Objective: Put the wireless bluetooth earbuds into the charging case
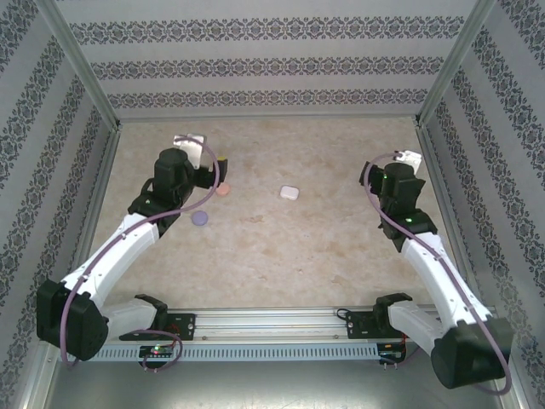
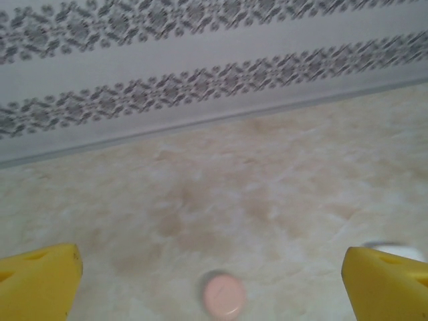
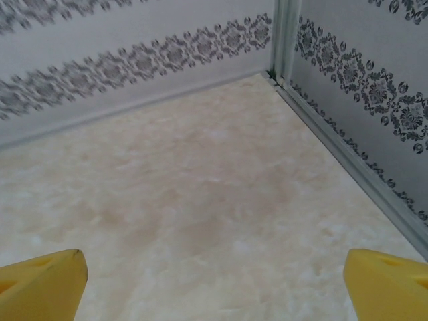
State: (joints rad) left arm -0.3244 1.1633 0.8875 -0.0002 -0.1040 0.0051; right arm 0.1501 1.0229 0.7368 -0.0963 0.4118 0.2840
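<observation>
Light bright, even, diffuse in all 3 views; no hard shadows or glare on table (image 1: pixel 281 247), just faint shade under arms in top view. Left wrist pic blurry: pink round case (image 2: pixel 224 296) smeared, wall pattern soft. Right wrist pic sharper, but yellow fingertips (image 3: pixel 40 284) soft at bottom corners.

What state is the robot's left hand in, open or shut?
Open: the left hand holds its yellow fingers far apart, at opposite edges of its wrist view, gripping nothing.
</observation>
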